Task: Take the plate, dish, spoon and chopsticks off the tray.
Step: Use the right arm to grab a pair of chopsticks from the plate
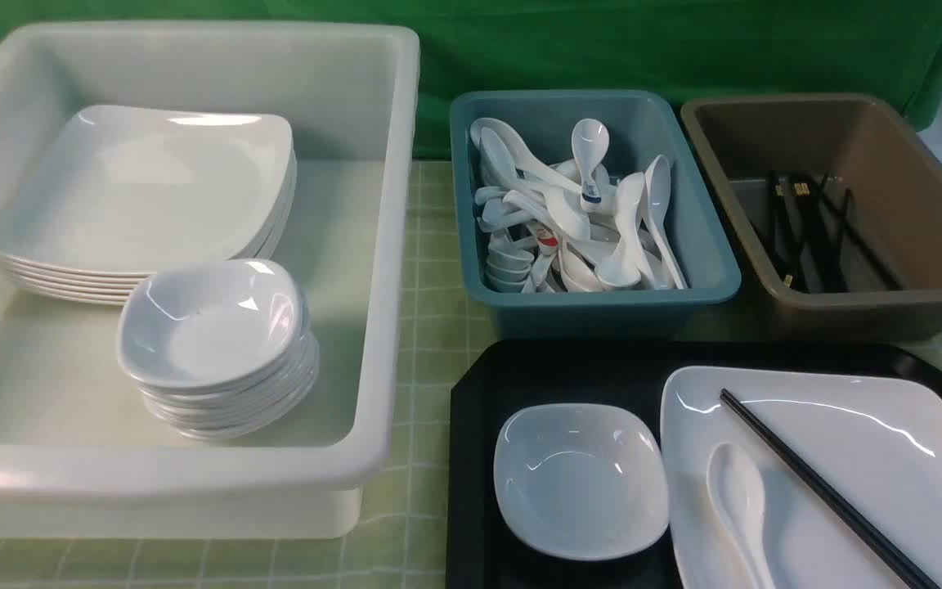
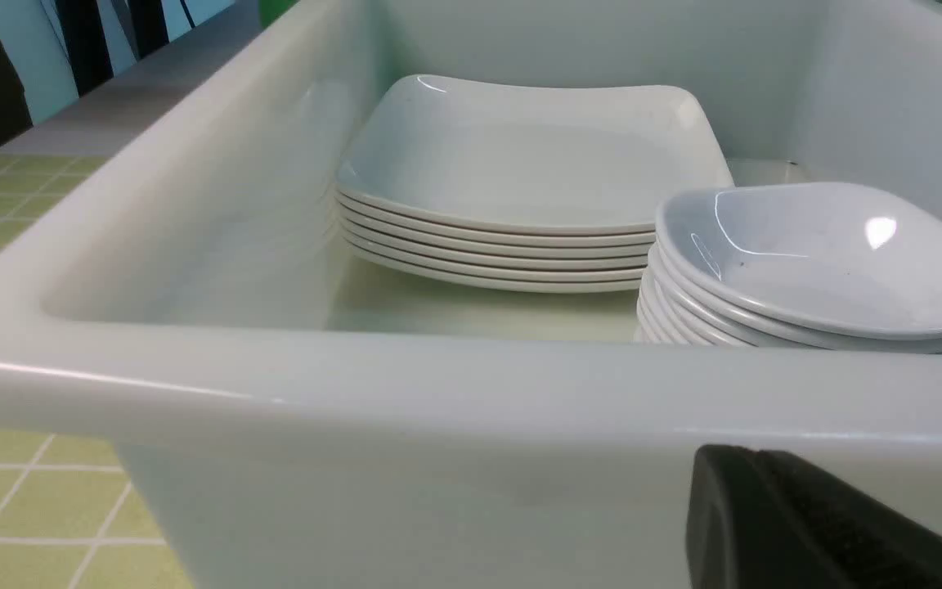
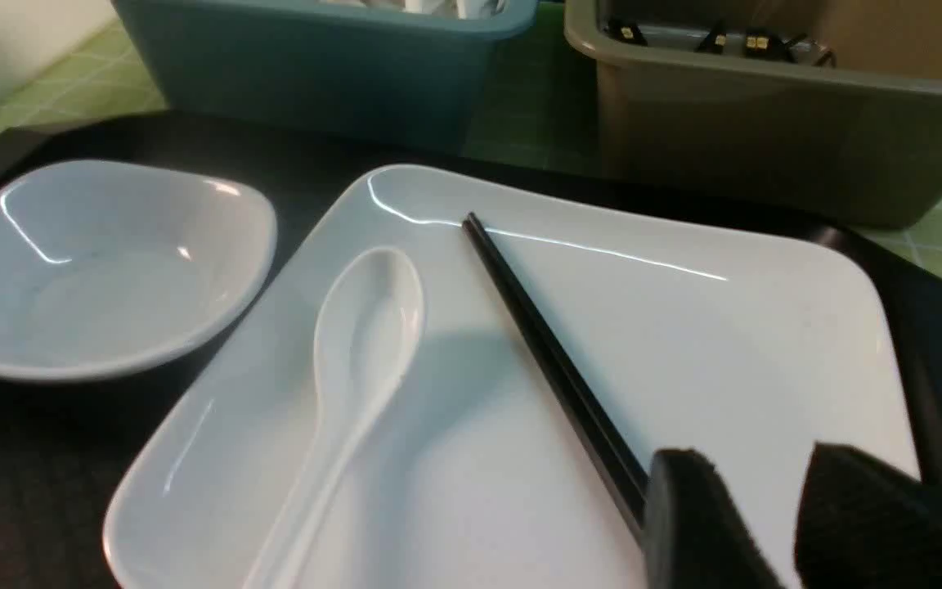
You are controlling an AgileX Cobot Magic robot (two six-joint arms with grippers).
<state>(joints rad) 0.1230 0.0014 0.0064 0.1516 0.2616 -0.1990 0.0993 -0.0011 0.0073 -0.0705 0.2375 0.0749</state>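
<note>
Apparently ceramic, rounded-square plate

On the tray, the dish lay to the left of the plate. The spoon and the chopsticks were both on this plate, the spoon more to the left. Behind the tray stood two bins.

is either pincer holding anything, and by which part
Nothing is held: the left pincer is shut and empty, and the right pincer is open over the plate.
</note>
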